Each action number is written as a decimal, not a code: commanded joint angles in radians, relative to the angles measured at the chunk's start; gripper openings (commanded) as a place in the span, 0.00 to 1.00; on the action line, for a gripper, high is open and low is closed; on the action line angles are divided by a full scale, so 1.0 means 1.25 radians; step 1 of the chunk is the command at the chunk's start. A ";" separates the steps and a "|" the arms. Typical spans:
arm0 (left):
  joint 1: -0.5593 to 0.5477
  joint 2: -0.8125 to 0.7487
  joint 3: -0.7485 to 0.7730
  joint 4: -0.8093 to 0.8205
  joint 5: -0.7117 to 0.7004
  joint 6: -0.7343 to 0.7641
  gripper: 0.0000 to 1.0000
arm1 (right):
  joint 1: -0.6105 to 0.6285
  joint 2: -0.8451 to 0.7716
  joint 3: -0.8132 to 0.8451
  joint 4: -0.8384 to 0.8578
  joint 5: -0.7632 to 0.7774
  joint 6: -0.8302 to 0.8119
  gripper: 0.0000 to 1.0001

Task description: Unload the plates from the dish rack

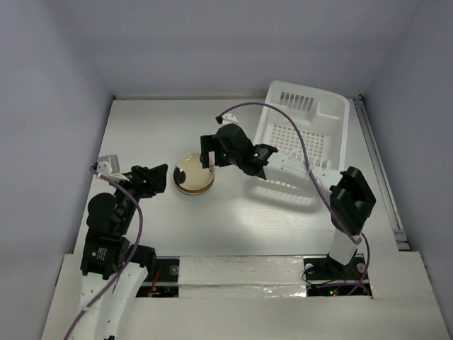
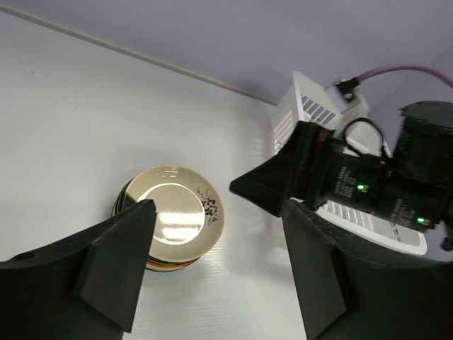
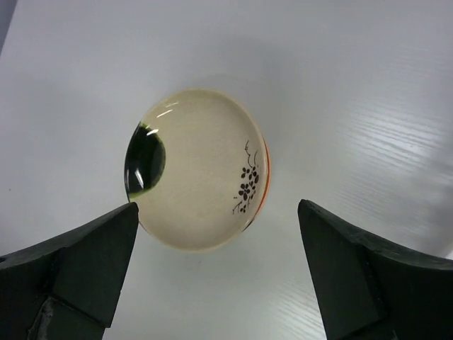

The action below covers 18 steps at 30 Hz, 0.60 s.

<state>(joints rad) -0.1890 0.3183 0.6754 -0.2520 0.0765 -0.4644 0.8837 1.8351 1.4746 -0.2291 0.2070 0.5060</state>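
The plates [image 1: 194, 174] stand in one stack on the white table, left of the dish rack [image 1: 311, 117]. The top plate [image 3: 202, 166] is cream with a small black flower motif; orange and dark rims [image 2: 159, 263] show beneath it. My right gripper [image 1: 207, 157] hangs open just above the stack's right side, its fingers [image 3: 85, 262] wide apart and holding nothing. From the stack's left, my left gripper [image 1: 157, 177] faces it, also open and holding nothing, with the stack behind its left finger [image 2: 117, 265] in the left wrist view. The rack's visible grid floor is bare.
The white slotted dish rack [image 2: 297, 117] sits at the back right, with its near wall close to my right arm's wrist [image 1: 248, 154]. A purple cable [image 1: 283, 117] arcs over the rack. Grey walls enclose the table on three sides.
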 commanded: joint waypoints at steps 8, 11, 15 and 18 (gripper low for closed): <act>0.010 -0.013 0.044 0.022 0.032 0.012 0.88 | 0.039 -0.537 -0.210 0.112 0.152 -0.140 1.00; 0.010 -0.009 0.083 0.016 0.050 0.005 0.95 | 0.039 -0.710 -0.323 0.124 0.230 -0.163 0.82; 0.010 0.015 0.137 0.033 0.065 -0.011 0.99 | 0.039 -1.042 -0.442 0.120 0.303 -0.169 0.05; 0.010 0.039 0.185 0.051 0.074 -0.013 0.99 | 0.039 -1.168 -0.498 0.101 0.355 -0.161 0.26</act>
<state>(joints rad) -0.1810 0.3351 0.8452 -0.2630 0.1360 -0.4706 0.9310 0.4530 0.9302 -0.0834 0.5331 0.3214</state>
